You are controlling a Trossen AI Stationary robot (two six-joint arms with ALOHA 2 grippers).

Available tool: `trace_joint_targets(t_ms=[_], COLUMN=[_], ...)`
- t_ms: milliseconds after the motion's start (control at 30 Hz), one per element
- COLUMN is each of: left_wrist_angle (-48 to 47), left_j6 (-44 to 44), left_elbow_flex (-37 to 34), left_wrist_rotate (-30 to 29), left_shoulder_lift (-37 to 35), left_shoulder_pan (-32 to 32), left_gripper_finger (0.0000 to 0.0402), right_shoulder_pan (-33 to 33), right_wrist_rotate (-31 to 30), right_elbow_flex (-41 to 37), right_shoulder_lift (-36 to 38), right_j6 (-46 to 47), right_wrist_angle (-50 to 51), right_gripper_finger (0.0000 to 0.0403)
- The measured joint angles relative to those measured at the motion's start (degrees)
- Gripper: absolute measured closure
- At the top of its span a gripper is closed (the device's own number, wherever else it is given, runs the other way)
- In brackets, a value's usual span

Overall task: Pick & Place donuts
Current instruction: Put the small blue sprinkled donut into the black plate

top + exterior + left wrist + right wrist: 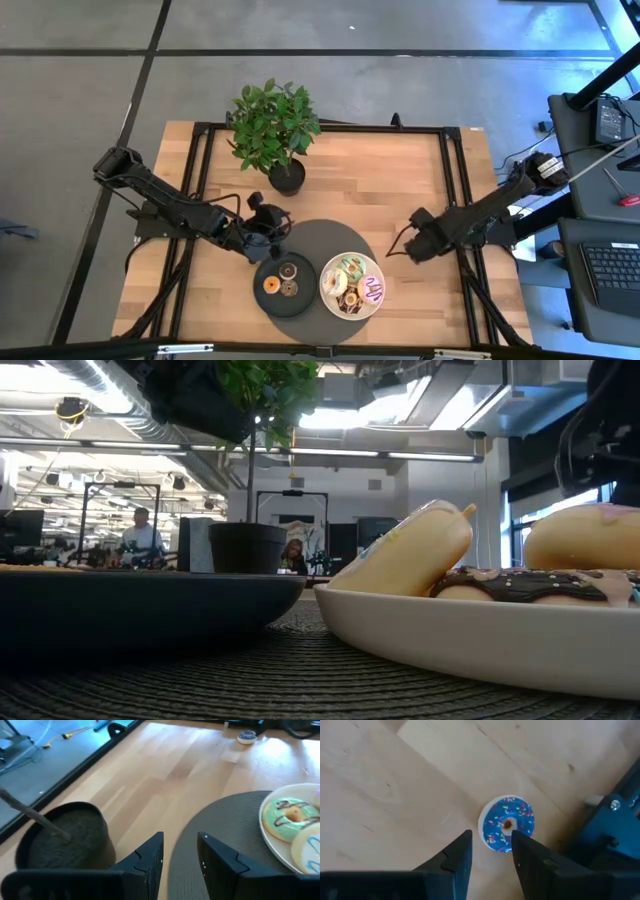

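step: blue donut (507,823) on bare wood is approached by right gripper (490,851), jaws apart, nothing clamped | left gripper (180,855) parked apart, empty, beside black plate (262,271) | next: lower astride donut, close, carry to a plate

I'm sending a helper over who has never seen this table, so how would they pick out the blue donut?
Start at the right gripper, out on the bare wood to the right of the round grey mat. The blue donut lies flat on the wood just beyond its fingertips. It is the only donut off the plates, iced blue with coloured sprinkles.
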State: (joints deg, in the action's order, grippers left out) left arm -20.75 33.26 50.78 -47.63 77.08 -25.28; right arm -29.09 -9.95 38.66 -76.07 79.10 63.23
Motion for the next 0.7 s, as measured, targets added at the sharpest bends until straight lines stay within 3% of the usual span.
trace_joint_targets(t_ms=[400, 700], left_wrist_angle=[-0.02, -0.06], left_j6=[0.44, 0.44], left_elbow_flex=[0.0, 0.0], left_wrist_rotate=[2.77, 2.72], left_shoulder_lift=[0.0, 0.0], left_shoulder_pan=[0.0, 0.01], left_gripper_finger=[0.0288, 0.0289], right_shoulder_pan=[7.8, 8.69], right_wrist_rotate=[5.22, 3.62], right_elbow_flex=[-5.35, -0.56], right_shoulder_lift=[0.0, 0.0], right_j6=[-7.86, -16.79], right_wrist_angle=[-6.17, -5.7], right_gripper_finger=[0.0302, 0.038])
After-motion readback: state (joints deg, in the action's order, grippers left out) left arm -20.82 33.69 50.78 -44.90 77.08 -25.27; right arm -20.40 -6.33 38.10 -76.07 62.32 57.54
